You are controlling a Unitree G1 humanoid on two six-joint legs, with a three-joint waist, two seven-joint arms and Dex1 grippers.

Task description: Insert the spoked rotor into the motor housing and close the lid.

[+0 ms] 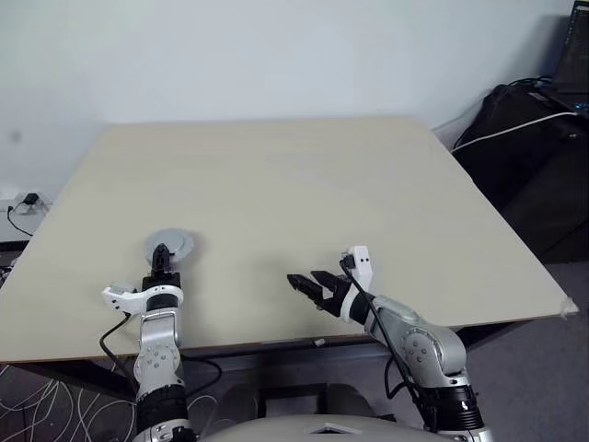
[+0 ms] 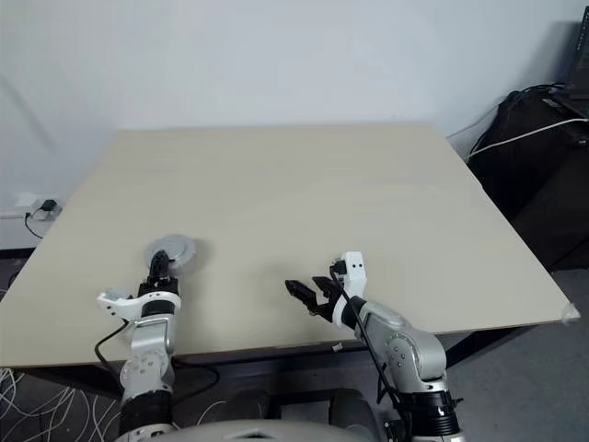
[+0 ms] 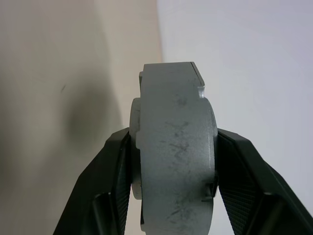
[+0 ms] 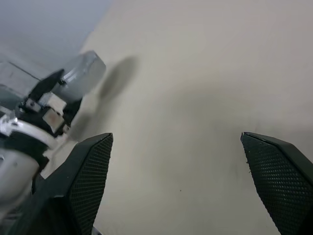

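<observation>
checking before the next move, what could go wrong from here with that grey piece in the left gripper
The left gripper pinches the motor housing by its flat faces, held on edge, so it could slip or twist out. It sits over the left part of the table, so a drop might roll away. The right gripper is open and empty, offering no support.

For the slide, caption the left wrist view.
Left gripper clamps a round grey metal assembly edge-on above the table.

left hand [image 3: 173,171] | fingers [image 3: 110,181] clamp grey motor housing edge-on | table [image 3: 58,98] behind
</observation>
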